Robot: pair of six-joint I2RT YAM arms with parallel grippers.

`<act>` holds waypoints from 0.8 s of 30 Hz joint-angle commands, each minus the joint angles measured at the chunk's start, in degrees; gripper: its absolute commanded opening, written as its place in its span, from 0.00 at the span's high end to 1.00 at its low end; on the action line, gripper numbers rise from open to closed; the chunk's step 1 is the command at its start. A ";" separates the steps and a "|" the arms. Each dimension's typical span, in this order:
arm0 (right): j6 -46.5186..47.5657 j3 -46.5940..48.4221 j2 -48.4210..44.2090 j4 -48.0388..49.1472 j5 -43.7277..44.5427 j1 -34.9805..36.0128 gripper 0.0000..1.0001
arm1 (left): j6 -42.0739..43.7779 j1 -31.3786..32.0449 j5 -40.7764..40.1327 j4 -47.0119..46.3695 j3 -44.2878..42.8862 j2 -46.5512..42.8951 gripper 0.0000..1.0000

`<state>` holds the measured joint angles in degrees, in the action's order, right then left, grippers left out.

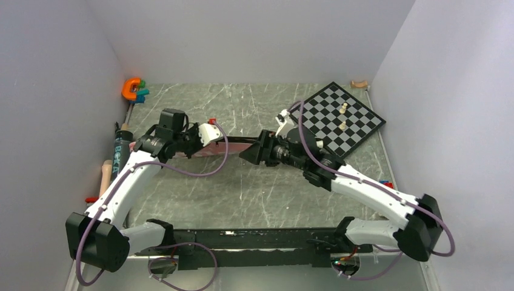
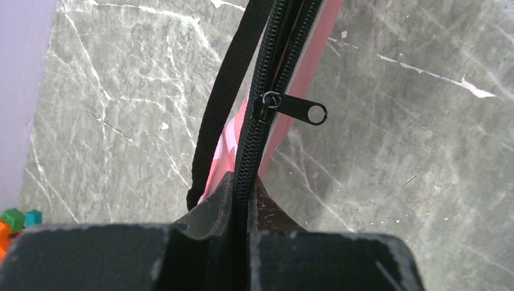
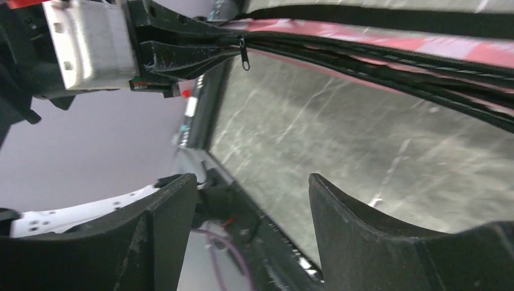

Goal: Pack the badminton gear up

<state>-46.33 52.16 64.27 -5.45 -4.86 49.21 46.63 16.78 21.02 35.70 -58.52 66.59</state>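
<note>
A grey marbled tabletop [image 1: 260,194] sits inside pale walls. Two white-and-black robot arms reach in from the 6 o'clock edge.

Just past the centre, toward 12 o'clock, the pink racket bag [image 1: 233,145] shows edge-on. It is a thin strip running from 9 o'clock to 3 o'clock between the two arms.

The left end effector [image 1: 212,140] is at the bag's 9 o'clock end. From its wrist camera, the left end effector [image 2: 240,203] has its fingers pressed together, pinching the bag's zippered edge. The black zipper [image 2: 267,66] runs straight away from between the fingers toward 12 o'clock. A short way along it, the zipper pull [image 2: 306,112] sticks out flat toward 3 o'clock. The black strap [image 2: 224,103] curves alongside the zipper on its 9 o'clock side. Pink fabric shows on both sides of the zipper.

The right end effector [image 1: 247,153] is near the bag's 3 o'clock end. From its own camera, the right end effector [image 3: 251,200] has its fingers spread wide, with the table's dark edge, a purple cable and some marble showing between them. In that view the bag crosses the top of the frame beyond the fingertips, clear of them. The left arm's clamped fingers show at 10 o'clock.

A black-and-white chessboard [image 1: 342,118] lies at 2 o'clock with a few pale pieces on it. An orange C-shaped toy [image 1: 132,90] sits in the 10 o'clock corner. A long dark tube [image 1: 119,154] lies along the 9 o'clock edge, beside the left arm.
</note>
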 commanded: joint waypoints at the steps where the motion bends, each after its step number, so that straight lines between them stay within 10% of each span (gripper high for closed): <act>1: -14.74 -1.54 5.22 19.71 -15.52 -1.47 0.30 | -6.50 0.69 2.80 -5.82 -4.52 -1.10 1.00; 24: -22.18 1.98 26.22 43.82 -10.25 -2.12 0.43 | -16.99 3.40 3.92 -4.33 -8.04 -1.95 1.00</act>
<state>-67.77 50.22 87.88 32.12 -15.29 47.29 32.34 19.75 21.15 36.14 -62.39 66.63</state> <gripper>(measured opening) 0.577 0.087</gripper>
